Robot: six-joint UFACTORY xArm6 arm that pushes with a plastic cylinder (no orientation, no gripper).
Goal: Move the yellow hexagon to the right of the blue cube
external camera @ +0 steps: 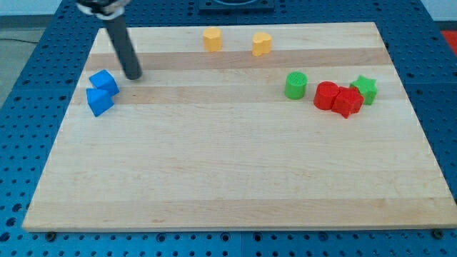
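Wooden board (235,164): yellow hexagon (211,38) sits near the view's top, well apart from the blue cube (103,81). My tip (134,76), fingerless, stands just right of that cube. Hexagon looks light, rigid; push its right face.

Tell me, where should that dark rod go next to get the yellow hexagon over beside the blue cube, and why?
Probably my tip should travel toward the view's top right, round behind the yellow hexagon block. Right now it sits just right of the upper blue cube, far from the hexagon near the wooden board's top edge. From the hexagon's right side, it could push the block leftward and down toward the cube.
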